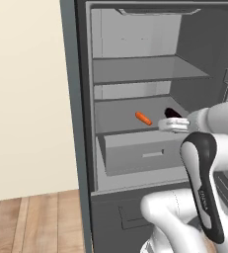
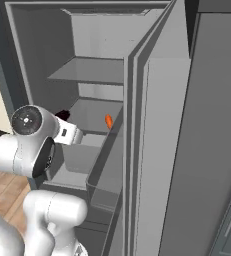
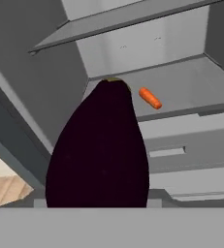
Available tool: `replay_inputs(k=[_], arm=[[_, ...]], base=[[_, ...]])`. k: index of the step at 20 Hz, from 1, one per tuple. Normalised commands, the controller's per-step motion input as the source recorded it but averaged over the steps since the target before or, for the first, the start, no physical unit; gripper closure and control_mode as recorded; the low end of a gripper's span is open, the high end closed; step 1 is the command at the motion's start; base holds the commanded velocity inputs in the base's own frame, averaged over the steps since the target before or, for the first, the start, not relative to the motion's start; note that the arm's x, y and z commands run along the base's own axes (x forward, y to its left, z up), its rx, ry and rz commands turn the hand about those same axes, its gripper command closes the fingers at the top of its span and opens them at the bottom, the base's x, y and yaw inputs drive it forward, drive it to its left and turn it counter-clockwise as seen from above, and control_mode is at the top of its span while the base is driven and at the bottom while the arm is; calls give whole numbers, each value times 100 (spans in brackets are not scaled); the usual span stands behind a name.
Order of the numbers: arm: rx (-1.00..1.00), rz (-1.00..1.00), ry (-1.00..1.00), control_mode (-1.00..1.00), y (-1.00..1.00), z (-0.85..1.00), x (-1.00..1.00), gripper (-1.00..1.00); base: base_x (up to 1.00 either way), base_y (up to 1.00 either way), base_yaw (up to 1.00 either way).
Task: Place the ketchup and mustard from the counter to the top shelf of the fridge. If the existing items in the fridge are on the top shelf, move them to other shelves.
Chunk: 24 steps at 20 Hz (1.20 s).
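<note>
The fridge (image 1: 81,99) is seen standing open, its light grey interior on show. The hand (image 1: 173,123) is reached in at the level of the lower shelf (image 1: 120,116), above the drawer (image 1: 140,155). A dark maroon lump (image 3: 99,155) is seen right at the hand, looming large in the hand view; whether it is gripped cannot be told, the fingertips being hidden. The orange carrot-like piece (image 1: 143,118) is found lying on that same lower shelf, just beside the lump and apart from the hand. The top shelf (image 1: 145,69) is seen higher up.
</note>
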Motion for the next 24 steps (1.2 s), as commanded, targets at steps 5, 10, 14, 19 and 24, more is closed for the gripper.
replay_inputs(k=[5,10,14,19,24], arm=[[0,0,2,-100,-25,0,67,100],[0,0,3,-100,-9,-2,80,100],[0,0,6,-100,0,-26,67,100],[0,2,7,-100,0,-60,49,100],[0,2,0,-100,0,-26,51,100]], base=[[0,0,0],[0,0,0],[0,0,0],[0,0,0],[0,0,0]])
